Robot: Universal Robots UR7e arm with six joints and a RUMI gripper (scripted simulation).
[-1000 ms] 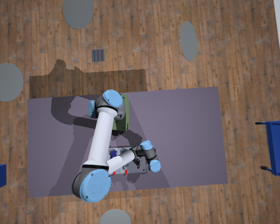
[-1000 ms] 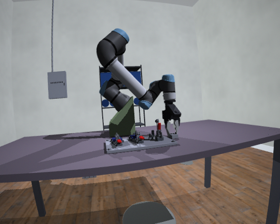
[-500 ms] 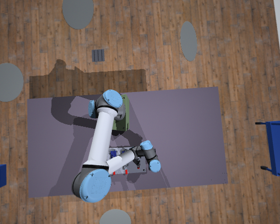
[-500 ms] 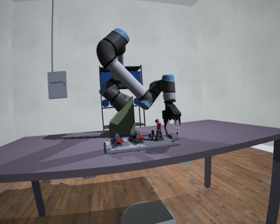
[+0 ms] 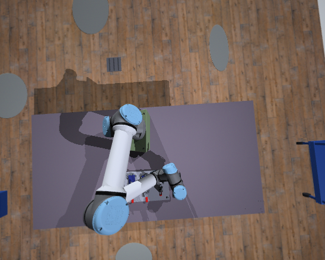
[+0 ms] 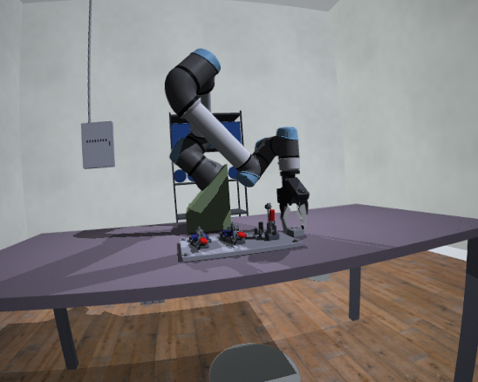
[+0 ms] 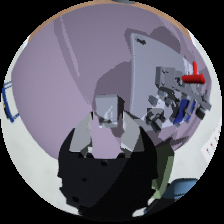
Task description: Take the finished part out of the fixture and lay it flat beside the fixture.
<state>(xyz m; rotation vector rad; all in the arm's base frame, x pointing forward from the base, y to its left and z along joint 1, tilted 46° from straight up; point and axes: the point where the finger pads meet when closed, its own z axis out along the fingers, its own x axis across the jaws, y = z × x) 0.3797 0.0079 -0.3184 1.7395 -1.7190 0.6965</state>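
The finished grey part [image 7: 107, 112] lies flat on the purple table just beside the edge of the grey fixture plate [image 7: 160, 80]. It also shows in the exterior view [image 6: 295, 231] at the plate's right end. My gripper [image 7: 107, 111] hangs straight above it, open, with a finger on either side of the part. In the side view the gripper [image 6: 295, 224] points down, its tips close to the table. Two blue blanks [image 6: 194, 238] [image 6: 225, 234] sit clamped on the fixture plate [image 6: 242, 246]. One red clamp handle [image 6: 272, 214] stands raised at the empty station.
The green wedge base of the arm [image 6: 211, 202] stands behind the fixture. In the overhead view the forearm and wrist cover most of the fixture [image 5: 150, 189]. A shelf with blue items [image 6: 211, 131] stands behind the table.
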